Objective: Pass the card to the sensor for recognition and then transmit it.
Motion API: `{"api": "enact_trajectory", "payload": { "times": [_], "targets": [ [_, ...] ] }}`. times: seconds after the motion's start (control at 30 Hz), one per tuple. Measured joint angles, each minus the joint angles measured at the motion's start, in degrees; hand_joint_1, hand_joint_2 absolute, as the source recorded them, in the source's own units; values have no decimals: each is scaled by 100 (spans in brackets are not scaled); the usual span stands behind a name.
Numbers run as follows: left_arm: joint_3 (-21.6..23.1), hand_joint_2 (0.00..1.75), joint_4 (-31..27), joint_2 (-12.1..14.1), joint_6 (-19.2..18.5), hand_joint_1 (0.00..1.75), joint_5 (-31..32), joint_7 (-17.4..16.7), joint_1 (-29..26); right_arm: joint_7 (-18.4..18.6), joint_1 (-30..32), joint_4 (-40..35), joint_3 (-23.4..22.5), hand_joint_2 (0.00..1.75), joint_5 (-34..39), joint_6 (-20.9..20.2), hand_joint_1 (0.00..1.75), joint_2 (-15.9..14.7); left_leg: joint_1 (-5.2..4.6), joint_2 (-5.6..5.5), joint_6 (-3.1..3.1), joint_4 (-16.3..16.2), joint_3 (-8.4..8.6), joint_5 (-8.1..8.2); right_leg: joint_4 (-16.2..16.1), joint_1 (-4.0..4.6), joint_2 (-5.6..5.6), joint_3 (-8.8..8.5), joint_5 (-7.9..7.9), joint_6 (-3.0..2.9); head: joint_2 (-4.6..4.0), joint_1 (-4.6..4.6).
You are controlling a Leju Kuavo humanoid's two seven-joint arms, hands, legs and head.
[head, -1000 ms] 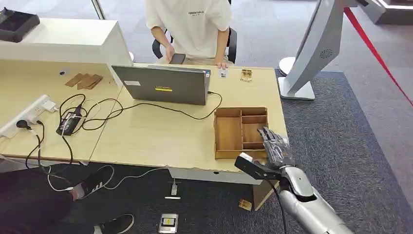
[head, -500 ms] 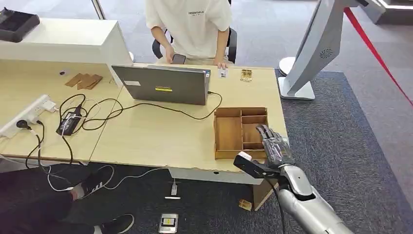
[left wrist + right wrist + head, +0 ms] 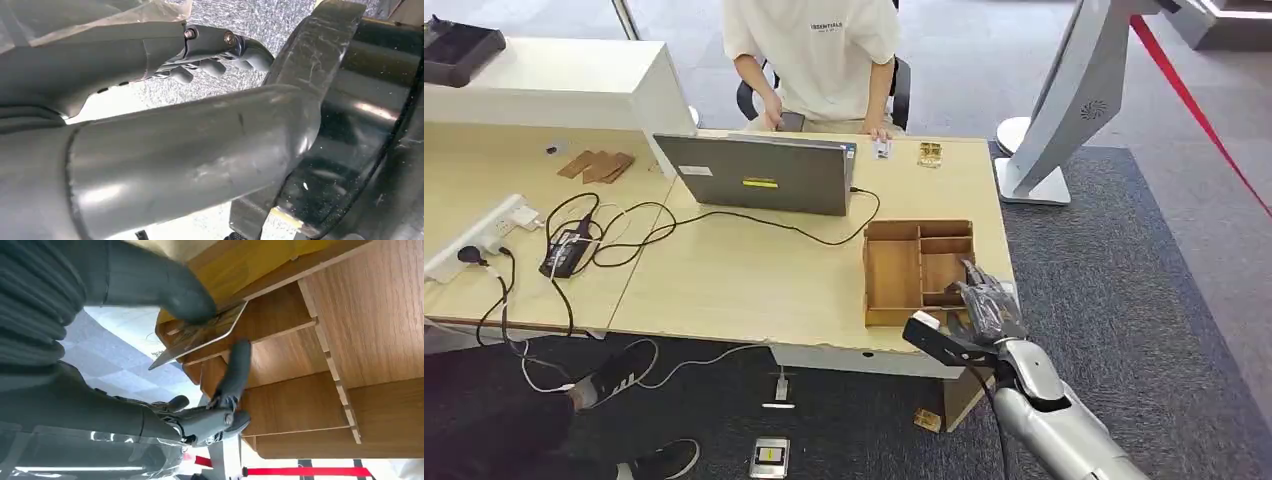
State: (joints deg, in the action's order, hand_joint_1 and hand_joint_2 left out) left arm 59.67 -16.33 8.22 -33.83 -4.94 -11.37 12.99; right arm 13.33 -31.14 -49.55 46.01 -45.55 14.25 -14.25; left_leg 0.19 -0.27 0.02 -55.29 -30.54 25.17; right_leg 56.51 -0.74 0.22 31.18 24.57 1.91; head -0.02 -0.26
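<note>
The card (image 3: 202, 332) is pinched by the right robot hand (image 3: 986, 303) over the tray (image 3: 892, 275), lower right of the head view. It should be lifted clear of the dividers before being carried off.

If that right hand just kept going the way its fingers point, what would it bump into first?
Probably the wooden tray: the right hand, pinching a card, points into a near compartment, so its floor or divider comes first. Depth is unclear.
</note>
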Motion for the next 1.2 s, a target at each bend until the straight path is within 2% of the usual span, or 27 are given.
{"api": "enact_trajectory", "payload": {
  "times": [0.97, 1.07, 1.2],
  "targets": [
    [0, 0, 0, 0, 0, 0, -9, 0, 5, -2, -4, 0, -2, 175, 39, -18, 175, -2, 0, 0, 0, 0, 0, 0, 0, 0, 0, -1, 0, 0, 0, 0],
    [0, 0, 0, 2, 0, 0, -9, 0, 4, -2, -4, 0, -2, 175, 20, 71, 175, -2, 0, 0, 0, 0, 0, 0, 0, 0, 0, -1, 0, 0, 0, -2],
    [0, 0, 0, 2, 0, 0, -7, 20, 3, 9, -20, -140, -50, 175, -94, 444, 175, -22, 0, 0, 0, 0, 0, 0, 1, 0, 0, 0, -1, 0, 0, -2]
  ]
}}
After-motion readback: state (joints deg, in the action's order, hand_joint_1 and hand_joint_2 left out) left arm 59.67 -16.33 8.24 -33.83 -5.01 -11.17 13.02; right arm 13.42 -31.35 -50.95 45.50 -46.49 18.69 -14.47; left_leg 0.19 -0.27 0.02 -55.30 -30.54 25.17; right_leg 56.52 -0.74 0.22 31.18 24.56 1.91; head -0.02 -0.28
